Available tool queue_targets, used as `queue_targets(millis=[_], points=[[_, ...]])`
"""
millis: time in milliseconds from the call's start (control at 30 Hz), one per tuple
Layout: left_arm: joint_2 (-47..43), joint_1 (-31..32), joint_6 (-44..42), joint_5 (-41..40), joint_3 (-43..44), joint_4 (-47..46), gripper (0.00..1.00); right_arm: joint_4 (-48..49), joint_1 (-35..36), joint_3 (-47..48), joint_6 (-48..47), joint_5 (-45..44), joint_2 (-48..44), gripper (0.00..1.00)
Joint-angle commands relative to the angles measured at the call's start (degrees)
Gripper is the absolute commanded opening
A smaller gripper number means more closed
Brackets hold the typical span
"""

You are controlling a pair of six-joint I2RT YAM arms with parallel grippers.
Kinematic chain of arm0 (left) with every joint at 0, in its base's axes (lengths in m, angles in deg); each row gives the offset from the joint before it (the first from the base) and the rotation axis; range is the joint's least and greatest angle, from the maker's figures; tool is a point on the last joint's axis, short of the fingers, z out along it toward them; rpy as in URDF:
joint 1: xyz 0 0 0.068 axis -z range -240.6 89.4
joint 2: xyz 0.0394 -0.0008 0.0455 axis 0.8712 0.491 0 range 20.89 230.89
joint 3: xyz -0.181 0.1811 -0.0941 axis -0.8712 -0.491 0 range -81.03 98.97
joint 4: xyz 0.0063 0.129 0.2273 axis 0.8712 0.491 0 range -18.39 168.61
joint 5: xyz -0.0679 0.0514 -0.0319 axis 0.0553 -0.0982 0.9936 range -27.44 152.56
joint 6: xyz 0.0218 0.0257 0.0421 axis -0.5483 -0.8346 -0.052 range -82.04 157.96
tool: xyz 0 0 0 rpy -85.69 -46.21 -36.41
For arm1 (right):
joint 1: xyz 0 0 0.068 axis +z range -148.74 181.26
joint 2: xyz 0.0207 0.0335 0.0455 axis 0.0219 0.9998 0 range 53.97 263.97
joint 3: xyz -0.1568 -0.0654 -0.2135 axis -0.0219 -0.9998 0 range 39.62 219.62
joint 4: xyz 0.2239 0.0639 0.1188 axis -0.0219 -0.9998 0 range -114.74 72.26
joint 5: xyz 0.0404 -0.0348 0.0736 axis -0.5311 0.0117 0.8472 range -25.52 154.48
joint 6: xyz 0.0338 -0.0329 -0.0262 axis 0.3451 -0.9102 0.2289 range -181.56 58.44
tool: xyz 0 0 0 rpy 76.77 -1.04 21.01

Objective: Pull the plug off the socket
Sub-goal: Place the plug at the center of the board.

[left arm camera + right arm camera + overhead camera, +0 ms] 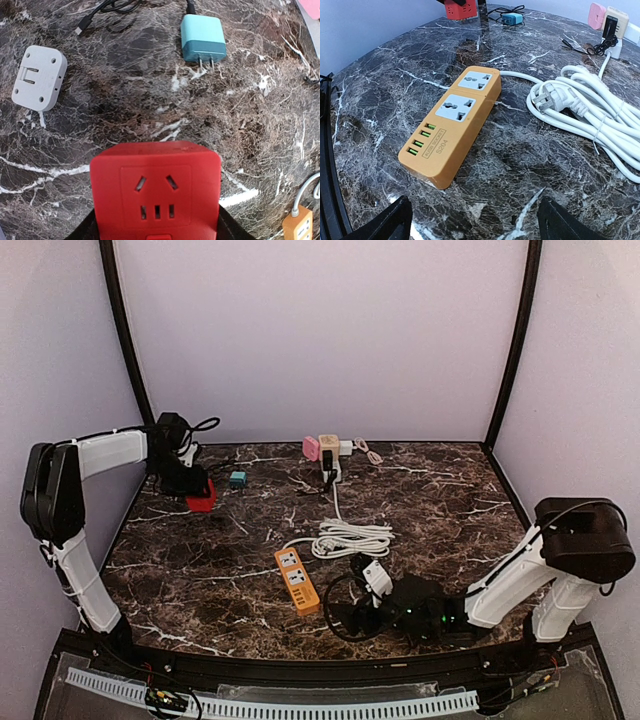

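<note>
Currently clamping red socket cube (155, 195) in left fingers (231, 227), holding right fingers (565, 222) spread near orange power strip (452, 127); judging teal plug (202, 37) already detached, next setting cube down.

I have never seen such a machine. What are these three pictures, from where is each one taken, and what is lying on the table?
A left arm and a right arm of one robot stand at a marble table. One picture looks down from above; the other two come from cameras on the wrists. The left gripper holds a red socket cube; a teal charger and a white adapter lie beyond it. The right gripper is open and empty, facing an orange power strip and a coiled white cable.
</note>
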Motion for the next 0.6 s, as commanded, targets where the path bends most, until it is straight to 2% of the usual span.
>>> queue_targets(millis=[0, 133, 333, 567], points=[[-2.1, -5.7, 3.8, 12.1, -3.7, -3.8, 0.26, 2.6, 0.3, -0.3, -0.4, 0.3, 1.2, 0.86], [-2.2, -8.0, 5.4, 18.1, -6.3, -7.1, 0.27, 2.7, 0.3, -0.4, -0.3, 0.2, 1.5, 0.86], [-4.3, -9.0, 8.2, 21.1, -9.2, -10.2, 0.28, 3.5, 0.3, -1.0, -0.4, -0.2, 1.4, 0.85], [-5.4, -14.2, 8.0, 24.2, -11.1, -9.6, 0.32, 3.8, 0.3, -1.4, -0.3, -0.5, 1.2, 0.85]])
